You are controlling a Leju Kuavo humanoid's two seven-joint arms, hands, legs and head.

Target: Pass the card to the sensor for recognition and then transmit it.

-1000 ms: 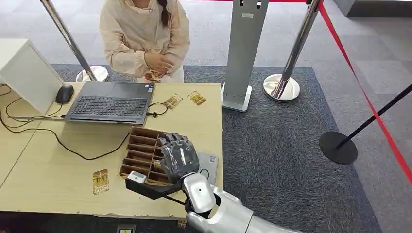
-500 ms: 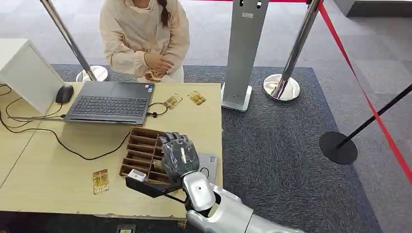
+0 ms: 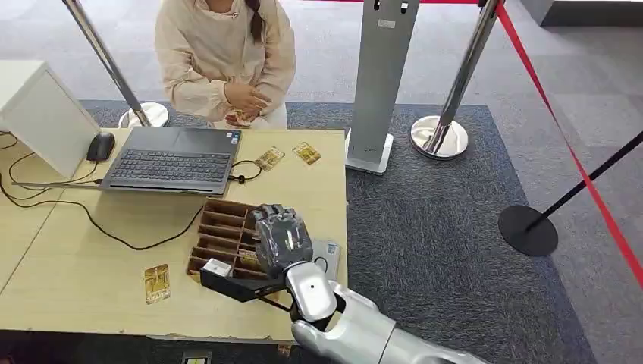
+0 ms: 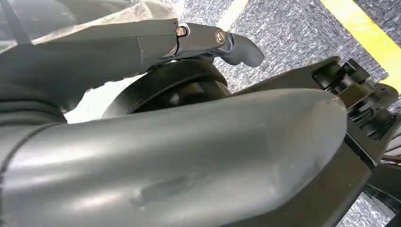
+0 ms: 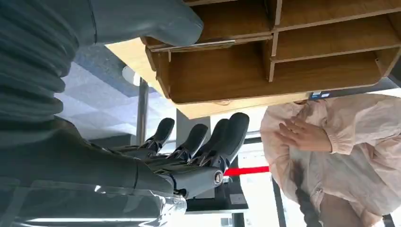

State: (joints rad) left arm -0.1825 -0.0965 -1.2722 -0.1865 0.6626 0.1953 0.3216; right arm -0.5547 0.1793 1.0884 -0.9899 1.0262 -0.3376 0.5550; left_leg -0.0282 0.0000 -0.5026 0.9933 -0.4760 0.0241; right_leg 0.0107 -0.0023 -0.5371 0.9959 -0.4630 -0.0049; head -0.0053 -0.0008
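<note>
Loose card (image 3: 157,283) flat on table (image 3: 91,258), near-left, long axis near-far, well left of hand. Card tray (image 3: 221,236) centre; upright card (image 5: 191,46) in slot. Right hand (image 3: 280,241) over tray's right slots; thumb (image 5: 151,21) touching that card's edge, fingers (image 5: 222,137) extended, apart, holding nothing. Sensor (image 3: 324,254) just right of hand. Left hand hangs by body; fingers open, empty. Judgement: slot card nearest, pinch not yet made.
</note>
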